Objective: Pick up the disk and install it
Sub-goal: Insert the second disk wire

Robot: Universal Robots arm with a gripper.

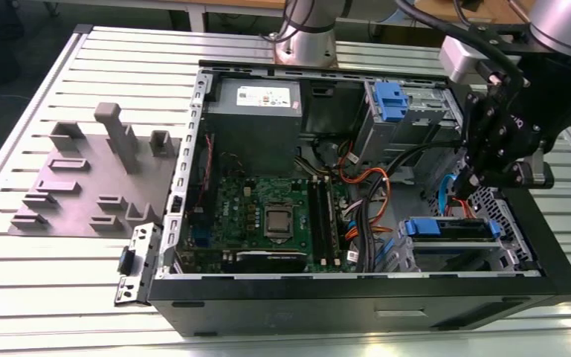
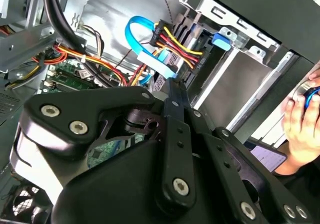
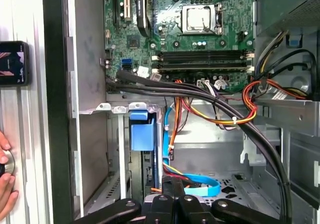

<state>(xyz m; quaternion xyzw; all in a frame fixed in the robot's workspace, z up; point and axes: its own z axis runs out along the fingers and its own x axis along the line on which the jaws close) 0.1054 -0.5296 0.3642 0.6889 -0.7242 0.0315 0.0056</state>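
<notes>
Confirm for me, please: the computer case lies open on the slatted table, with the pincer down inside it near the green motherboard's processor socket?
Not quite. In the exterior view the pincer is down inside the computer case at the drive bays, over the blue-railed disk, well away from the processor socket. The case does lie open on the slatted table.

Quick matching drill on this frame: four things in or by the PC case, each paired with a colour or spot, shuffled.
Things:
1. disk
2. power supply
3. circuit board
4. fixture plate

Descriptions:
A. green, on the case floor
B. grey, outside the case, on the exterior view's left
C. blue rails, in the lower bay under the tool
D. grey box with a white sticker, far corner of the case

Pairs: 1-C, 2-D, 3-A, 4-B
</notes>
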